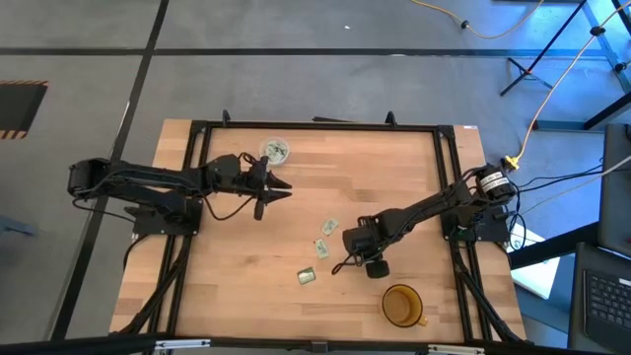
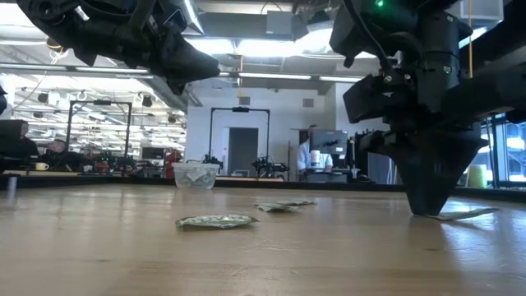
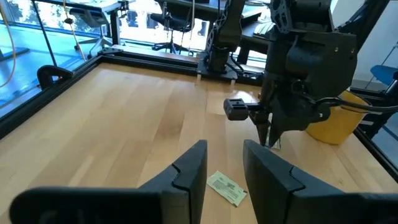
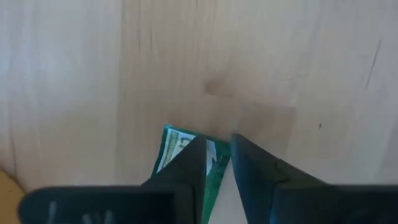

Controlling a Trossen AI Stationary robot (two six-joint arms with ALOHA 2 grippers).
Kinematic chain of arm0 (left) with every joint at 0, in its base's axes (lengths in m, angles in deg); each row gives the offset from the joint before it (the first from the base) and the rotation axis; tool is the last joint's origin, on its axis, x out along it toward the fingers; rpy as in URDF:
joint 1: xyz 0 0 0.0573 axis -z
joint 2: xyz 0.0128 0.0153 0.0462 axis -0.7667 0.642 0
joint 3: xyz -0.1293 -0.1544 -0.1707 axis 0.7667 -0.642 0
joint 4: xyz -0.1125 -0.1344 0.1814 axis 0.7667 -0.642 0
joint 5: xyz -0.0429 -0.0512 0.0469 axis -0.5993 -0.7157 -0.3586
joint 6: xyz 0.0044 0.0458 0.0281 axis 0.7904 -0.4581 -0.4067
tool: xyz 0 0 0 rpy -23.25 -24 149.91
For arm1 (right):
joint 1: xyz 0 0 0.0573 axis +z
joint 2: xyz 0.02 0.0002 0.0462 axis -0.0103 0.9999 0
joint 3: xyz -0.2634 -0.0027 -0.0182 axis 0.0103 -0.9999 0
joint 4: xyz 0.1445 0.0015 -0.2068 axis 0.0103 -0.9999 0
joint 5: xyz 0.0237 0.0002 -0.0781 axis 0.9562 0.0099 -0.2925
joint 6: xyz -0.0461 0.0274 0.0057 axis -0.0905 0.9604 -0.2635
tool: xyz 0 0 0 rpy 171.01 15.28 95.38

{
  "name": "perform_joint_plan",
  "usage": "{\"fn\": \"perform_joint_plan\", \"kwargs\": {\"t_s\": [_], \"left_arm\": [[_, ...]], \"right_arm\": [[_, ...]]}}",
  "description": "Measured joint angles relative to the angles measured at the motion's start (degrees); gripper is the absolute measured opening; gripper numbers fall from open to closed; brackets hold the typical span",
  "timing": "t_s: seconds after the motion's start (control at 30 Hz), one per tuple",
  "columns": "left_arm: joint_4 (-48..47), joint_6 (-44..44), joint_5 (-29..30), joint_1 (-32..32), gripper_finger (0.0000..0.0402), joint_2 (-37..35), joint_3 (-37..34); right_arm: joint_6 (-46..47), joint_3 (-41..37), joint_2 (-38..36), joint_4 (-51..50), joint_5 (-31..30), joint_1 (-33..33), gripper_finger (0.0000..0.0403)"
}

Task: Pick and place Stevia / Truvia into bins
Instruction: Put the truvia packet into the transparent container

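Sachet [image 4: 186, 158] pinched under right end effector [image 4: 217, 146], hidden overhead

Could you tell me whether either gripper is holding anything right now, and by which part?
The right gripper pinches a Stevia sachet by one end, against the table. The left gripper holds nothing.

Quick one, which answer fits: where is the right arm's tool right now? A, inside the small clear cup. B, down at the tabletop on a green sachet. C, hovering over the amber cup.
B: the right tool has its tips at the wood, straddling a green sachet.
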Motion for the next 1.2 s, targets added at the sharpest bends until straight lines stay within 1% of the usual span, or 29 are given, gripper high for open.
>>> {"fn": "perform_joint_plan", "kwargs": {"t_s": [0.1,0.23,0.27,0.73,0.93,1.2], "left_arm": [[0.0,-0.1,0.0,0.0,0.0097,0.0,0.0],[0.0,0.0,0.0,0.0,0.0097,0.0,0.0],[0.0,0.0,0.0,0.0,0.0097,0.0,0.0],[0.0,0.0,0.0,0.0,0.0097,0.0,0.0],[0.0,0.1,1.1,0.0,0.0097,0.0,0.0],[0.1,0.1,1.9,0.0,0.0097,0.0,0.0]], "right_arm": [[0.0,0.0,0.1,-0.2,-1.0,0.3,0.0057],[0.0,-0.1,0.1,-0.6,-1.2,0.2,0.0013],[-0.1,-0.1,0.2,-0.7,-1.1,0.2,0.0008],[0.6,-0.2,0.2,-1.4,-1.7,0.3,0.0006],[-2.7,-0.1,0.2,-1.7,-2.0,0.4,0.0006],[-8.1,2.2,0.6,-4.5,-2.6,0.4,0.0009]]}}
